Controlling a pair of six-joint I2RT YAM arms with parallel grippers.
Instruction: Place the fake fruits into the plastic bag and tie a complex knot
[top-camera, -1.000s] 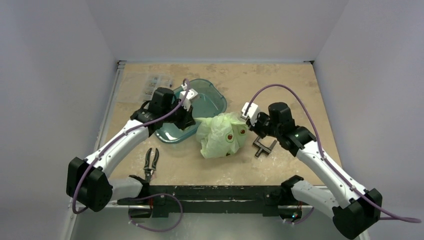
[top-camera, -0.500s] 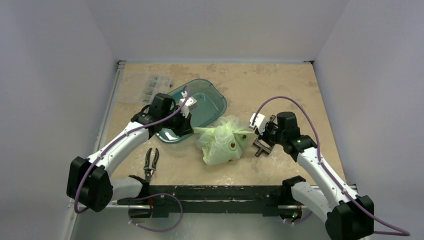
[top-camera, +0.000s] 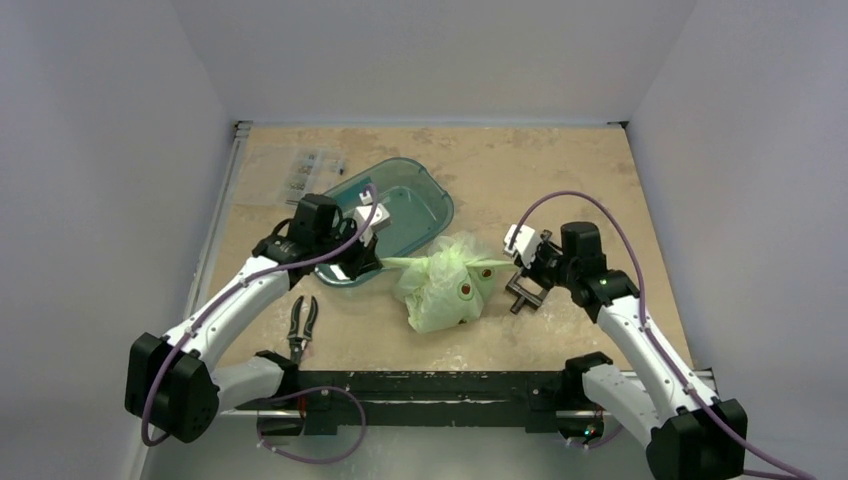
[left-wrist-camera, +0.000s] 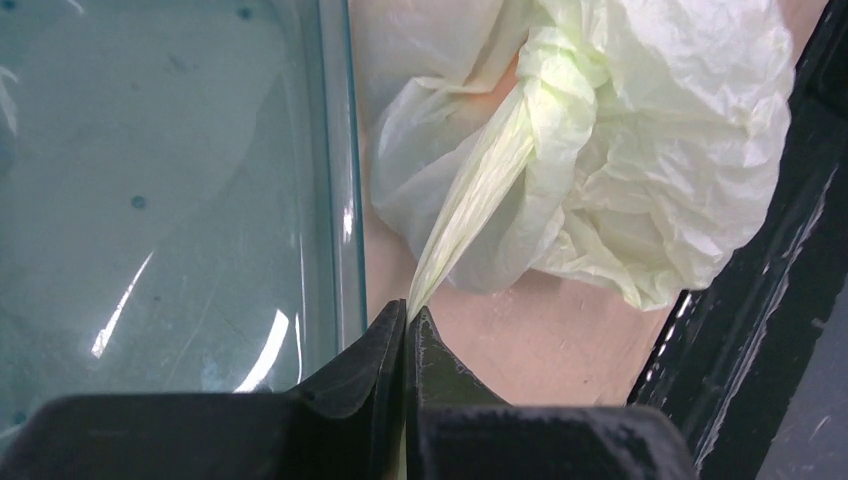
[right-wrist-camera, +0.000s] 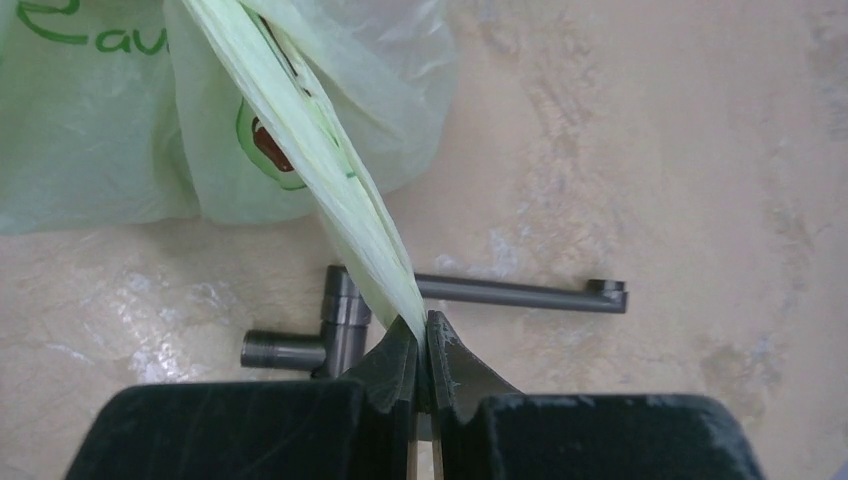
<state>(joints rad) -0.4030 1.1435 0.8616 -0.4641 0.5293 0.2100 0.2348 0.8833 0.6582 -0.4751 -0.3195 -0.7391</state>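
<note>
The left gripper (left-wrist-camera: 405, 318) is pinched tight on a twisted strand of the plastic bag (top-camera: 440, 285), just beside the rim of the teal tub (top-camera: 425, 190) — the right gripper (right-wrist-camera: 422, 328) is clamped on another strand at the opposite side. Both strands run to a knot on the bag, which sits bulging on the table (top-camera: 570, 170) between the arms. A dark metal T-piece (right-wrist-camera: 345, 318) lies below the right fingers — pliers (top-camera: 302, 322) lie near the left arm
</note>
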